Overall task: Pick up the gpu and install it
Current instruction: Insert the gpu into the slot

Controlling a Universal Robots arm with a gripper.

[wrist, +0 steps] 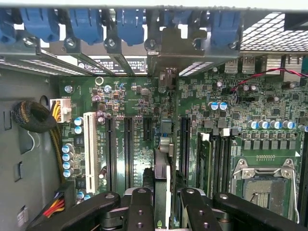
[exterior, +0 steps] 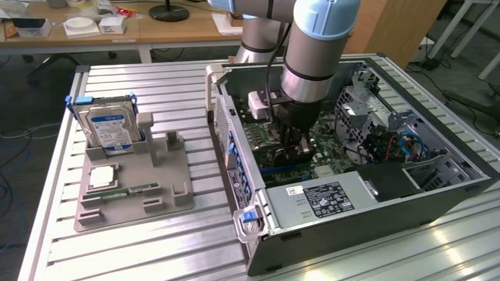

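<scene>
Grey-blue robot arm [exterior: 317, 52] reaching down into open grey desktop computer case [exterior: 352, 222], lying on its side on slatted aluminium table [exterior: 156, 252]. Black two-finger gripper [exterior: 295, 153] low over green motherboard [exterior: 270, 137], near the board's centre in the exterior view. In the wrist view, black gripper fingers [wrist: 139, 209] pinching thin flat dark-faced gpu card [wrist: 161, 168], seen edge-on, standing upright between the fingers and running away toward the case's rear slot wall. Card's silvery metal bracket [wrist: 175, 48] up at that rear wall, among blue plastic slot retainer clips [wrist: 130, 24]. Card lined up with the row of long black expansion slots [wrist: 127, 149], between the slots to either side; cannot tell whether its edge is fully seated. White expansion slot [wrist: 89, 144] and bundle of sleeved power cables [wrist: 33, 118] off to one side of the card, empty silver CPU socket [wrist: 264, 185] to the other. On the exterior view's left, well apart from the case, grey moulded parts holder [exterior: 133, 187] with silver hard drive with blue-white label [exterior: 109, 132] standing upright in it, narrow green RAM stick [exterior: 129, 191] lying flat.
</scene>
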